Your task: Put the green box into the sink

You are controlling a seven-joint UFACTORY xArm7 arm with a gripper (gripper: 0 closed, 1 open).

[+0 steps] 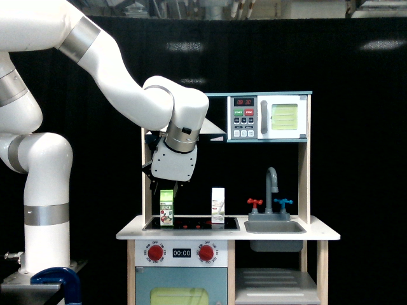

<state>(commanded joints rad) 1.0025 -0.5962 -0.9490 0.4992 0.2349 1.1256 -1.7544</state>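
The green box (166,208) stands upright on the left part of the black stovetop (191,223). My gripper (164,187) hangs directly above it, its thin dark fingers pointing down and spread apart just over the carton's top, with nothing held. The fingertips are hard to make out against the black backdrop. The sink (275,226) is a grey basin in the white counter at the exterior view's right, with a grey faucet (272,183) and red and blue tap handles behind it.
A white carton (218,205) stands on the stovetop between the green box and the sink. A toy microwave (267,117) sits on the upper shelf above the sink. A wooden post (304,165) flanks the sink's right side.
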